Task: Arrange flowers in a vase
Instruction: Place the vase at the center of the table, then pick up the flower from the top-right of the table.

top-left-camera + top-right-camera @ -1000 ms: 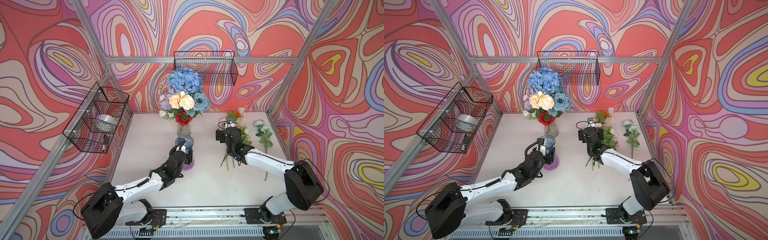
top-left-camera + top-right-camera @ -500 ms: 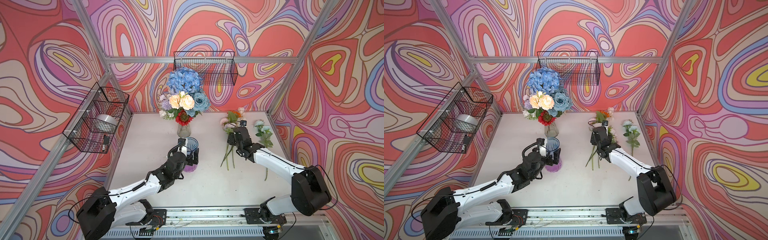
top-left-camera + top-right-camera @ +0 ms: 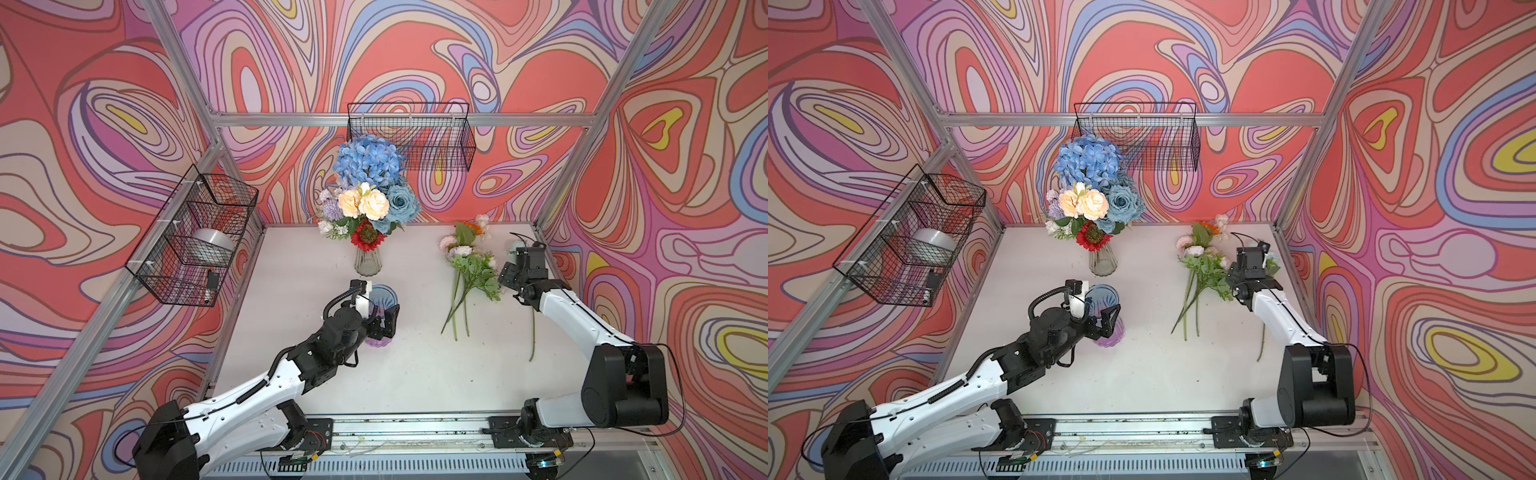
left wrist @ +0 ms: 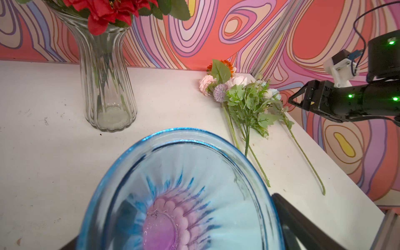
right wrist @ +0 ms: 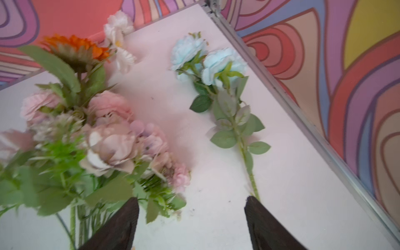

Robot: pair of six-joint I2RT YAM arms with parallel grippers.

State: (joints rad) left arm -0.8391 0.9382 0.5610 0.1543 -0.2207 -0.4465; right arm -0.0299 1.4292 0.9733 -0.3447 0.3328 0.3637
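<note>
A blue glass vase (image 3: 385, 296) with a purple base stands empty mid-table. My left gripper (image 3: 1100, 322) is open, a finger on each side of the vase; in the left wrist view the vase (image 4: 184, 173) fills the gap. A clear ribbed vase (image 3: 367, 262) behind it holds flowers (image 3: 370, 191): blue hydrangea, peach, aqua and red blooms. Loose flowers (image 3: 469, 257) lie in a bunch at the right. My right gripper (image 5: 191, 200) hangs open and empty over bare table between that bunch (image 5: 108, 140) and a single aqua rose stem (image 5: 216, 62).
A wire basket (image 3: 195, 237) on the left wall holds a silver roll (image 3: 214, 245). Another wire basket (image 3: 411, 137) hangs on the back wall. The aluminium frame rail (image 5: 303, 121) runs along the table's right edge, close to the aqua rose stem.
My left gripper has opened and let go of the blue vase, which stays between its fingers. My right arm has swung right, from over the bunch toward the aqua rose stem.
</note>
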